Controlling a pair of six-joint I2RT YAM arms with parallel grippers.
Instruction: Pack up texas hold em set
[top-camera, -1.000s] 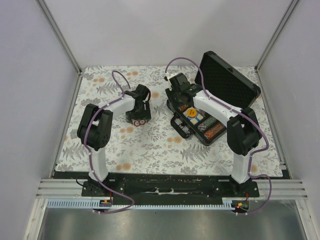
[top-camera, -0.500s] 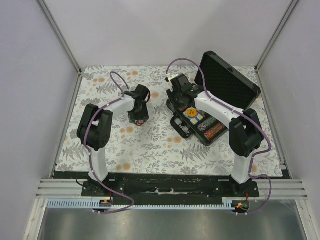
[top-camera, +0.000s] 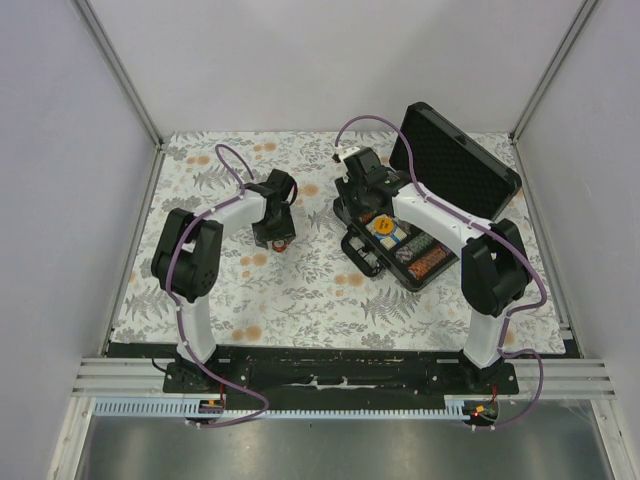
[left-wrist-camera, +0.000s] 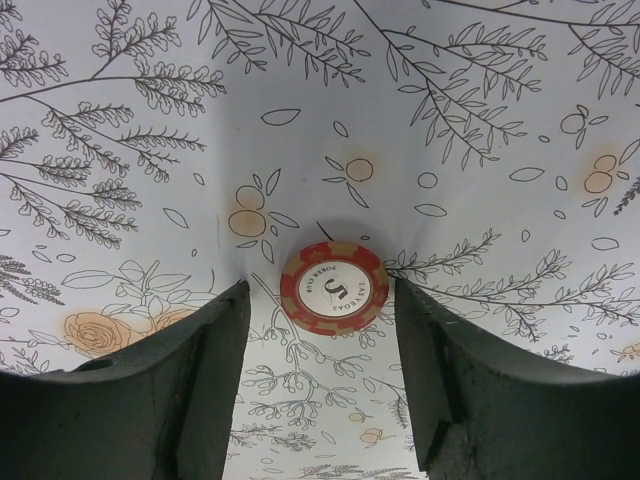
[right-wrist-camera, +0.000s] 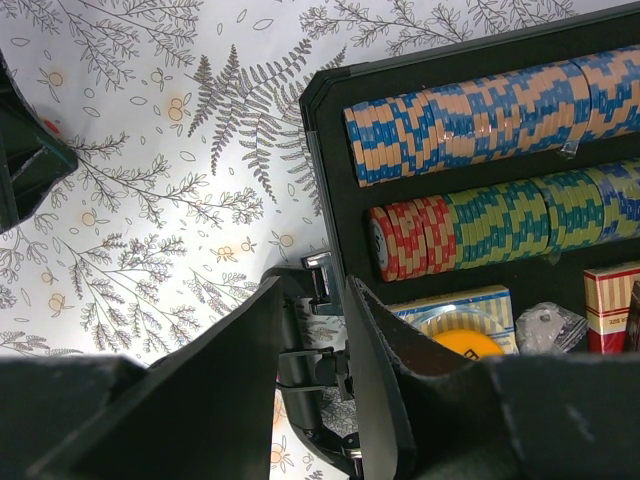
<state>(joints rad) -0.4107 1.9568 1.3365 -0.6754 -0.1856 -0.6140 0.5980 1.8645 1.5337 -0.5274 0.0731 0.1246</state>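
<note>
Packing looks nearly done: one red chip (left-wrist-camera: 335, 288) lies loose inside the half-open left pincer (left-wrist-camera: 320, 290); the right pincer (right-wrist-camera: 314, 285) sits at the case (right-wrist-camera: 325, 150), grip unclear.

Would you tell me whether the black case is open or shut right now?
Open: the case has its lid raised behind it, and the chip rows inside are exposed.

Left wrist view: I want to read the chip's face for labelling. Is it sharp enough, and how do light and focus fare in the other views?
Left wrist view: chip sharp, its 5 legible; fingers dark and soft, shading the cloth. Right wrist view: chip rows crisp, cloth washed out at left. Top view: even light, detail too small.
</note>
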